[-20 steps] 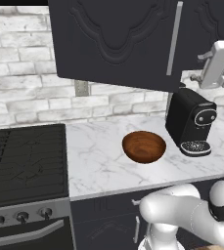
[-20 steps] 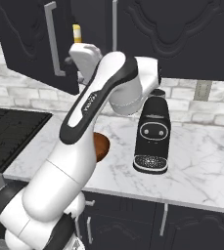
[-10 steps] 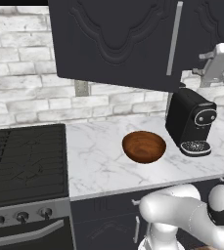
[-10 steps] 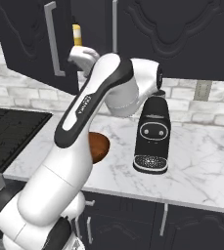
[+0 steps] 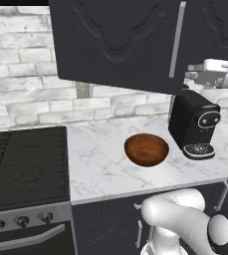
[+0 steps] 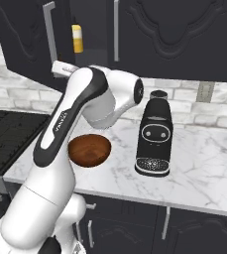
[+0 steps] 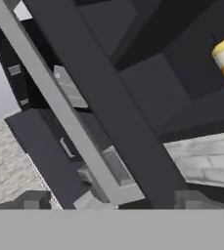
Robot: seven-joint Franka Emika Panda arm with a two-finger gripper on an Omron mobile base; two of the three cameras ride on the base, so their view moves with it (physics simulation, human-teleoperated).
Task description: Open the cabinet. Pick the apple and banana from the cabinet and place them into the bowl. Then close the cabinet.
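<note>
White brick wall and a marble table frame my work here, with the cabinet point(image 5: 120, 42) hanging above it, its left door swung out toward me so that its long silver handle point(image 7: 59, 107) runs diagonally across my hand view, just ahead of my gripper point(image 7: 111, 197). My fingers stand wide apart with nothing between them, one tip on each side of the handle's lower end. I judge that I am in the opening step: the door is ajar but not yet far enough for an easy reach inside. The next move calls for pushing or pulling that door wider, then turning the hand toward the shelf. The bowl point(image 5: 146, 149) waits on the table just beside the black coffee machine point(image 5: 193, 123), and it looks bare inside. From the right base view I see into the gap between the doors, where a yellow-and-white object point(image 6: 77, 38) stands on the shelf; the hand view catches it too, at the upper right. The left base view gives me the door's outer face instead, hiding the interior. I cannot make out the apple or the banana.
</note>
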